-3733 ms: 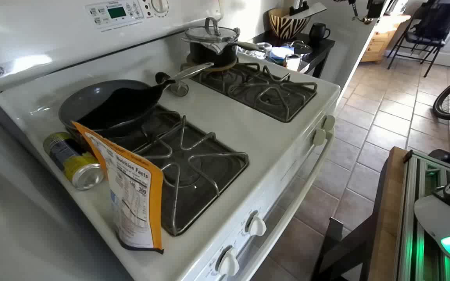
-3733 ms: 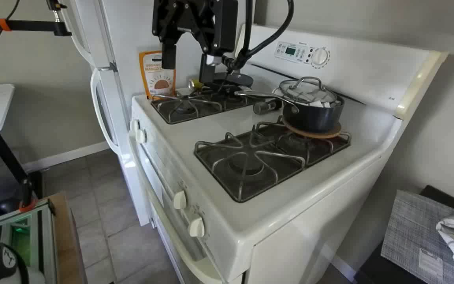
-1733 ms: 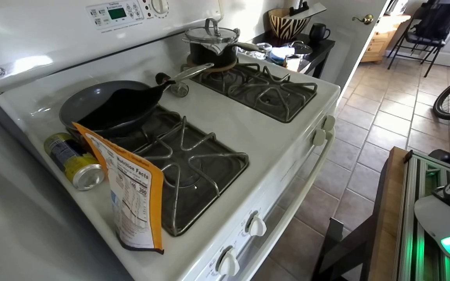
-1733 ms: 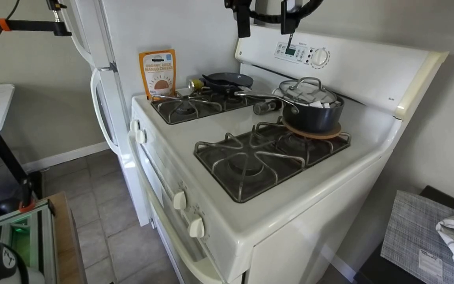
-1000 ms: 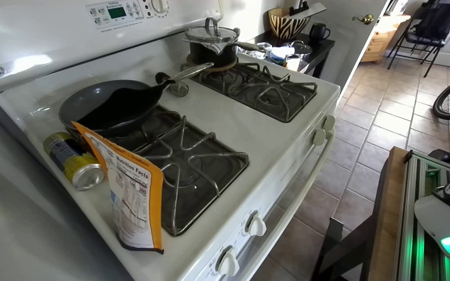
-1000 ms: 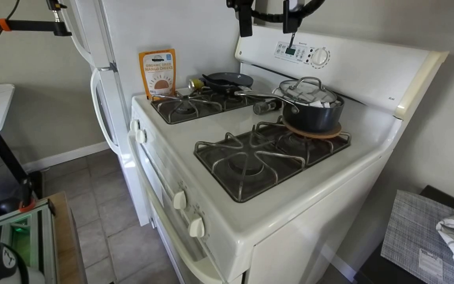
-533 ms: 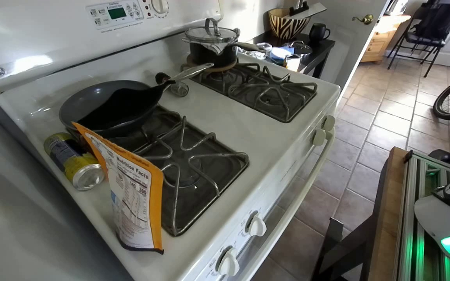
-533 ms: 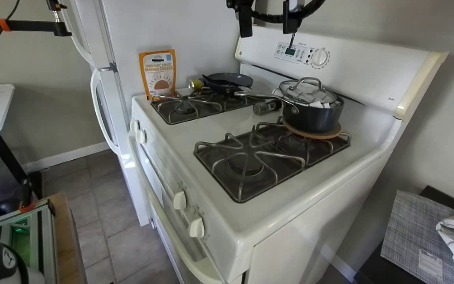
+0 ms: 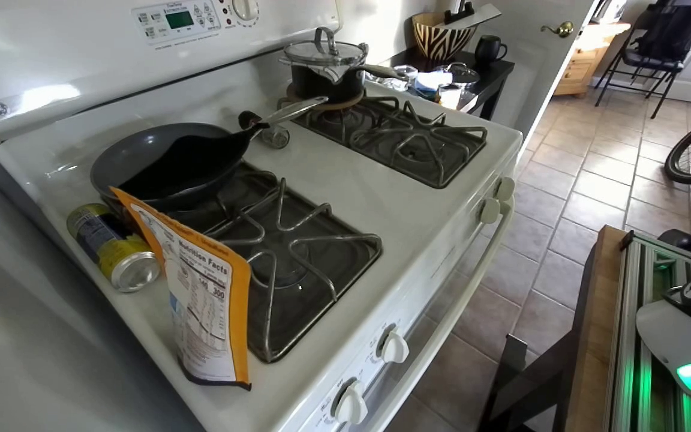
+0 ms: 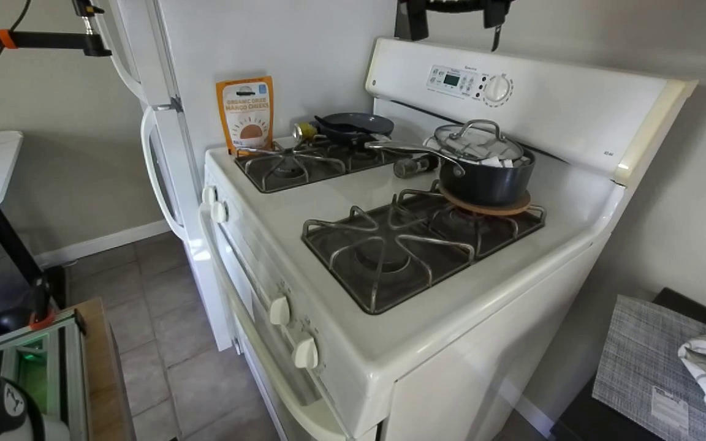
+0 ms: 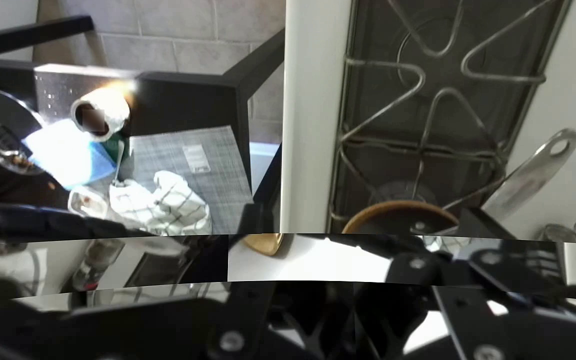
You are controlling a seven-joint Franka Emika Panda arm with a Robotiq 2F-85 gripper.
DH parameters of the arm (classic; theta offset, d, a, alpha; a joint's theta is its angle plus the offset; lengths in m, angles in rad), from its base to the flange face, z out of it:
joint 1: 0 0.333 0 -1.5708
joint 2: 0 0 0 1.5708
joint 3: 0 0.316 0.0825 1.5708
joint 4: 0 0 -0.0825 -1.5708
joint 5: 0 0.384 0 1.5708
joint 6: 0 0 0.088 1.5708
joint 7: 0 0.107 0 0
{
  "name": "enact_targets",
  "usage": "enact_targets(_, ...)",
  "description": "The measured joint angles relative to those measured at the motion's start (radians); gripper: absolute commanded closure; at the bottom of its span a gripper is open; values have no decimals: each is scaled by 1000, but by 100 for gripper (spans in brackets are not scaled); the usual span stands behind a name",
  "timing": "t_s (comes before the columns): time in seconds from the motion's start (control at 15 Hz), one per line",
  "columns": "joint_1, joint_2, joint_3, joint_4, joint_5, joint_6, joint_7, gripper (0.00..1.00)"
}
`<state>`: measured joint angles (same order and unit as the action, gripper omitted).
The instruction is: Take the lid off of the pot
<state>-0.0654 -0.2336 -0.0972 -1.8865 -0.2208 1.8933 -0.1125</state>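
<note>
The pot (image 10: 485, 182) is a dark saucepan on a brown trivet (image 10: 488, 211) over the back burner; it also shows in an exterior view (image 9: 315, 83). A clear glass lid (image 10: 475, 144) with a metal loop handle lies on it, with checked cloth sticking out under the rim. The lid also shows in an exterior view (image 9: 321, 53). My gripper (image 10: 454, 30) is open and empty, high above the stove's back panel, its upper part cut off. In the wrist view, the pot's metal handle and trivet show beyond my open fingers; the lid is hidden there.
A frying pan (image 9: 183, 159), a fallen can (image 9: 114, 246) and a standing orange pouch (image 9: 210, 300) are on the far half of the stove. A small jar (image 10: 415, 165) lies near the pot's handle. A side table holds another glass lid (image 11: 5, 130) and a cloth (image 11: 163, 202).
My gripper has risen, first away from above the far burners, and in the last half second it has moved further up and right. The pot and lid have not moved.
</note>
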Motion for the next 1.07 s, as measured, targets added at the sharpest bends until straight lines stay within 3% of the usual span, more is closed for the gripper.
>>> enact_targets(0.27,7,137,0,111,92,129,-42,0)
enact_targets(0.6,21,315,28,241,186,133,-46,0)
enact_targets(1.07,16,307,27,245,186,133,-22,0)
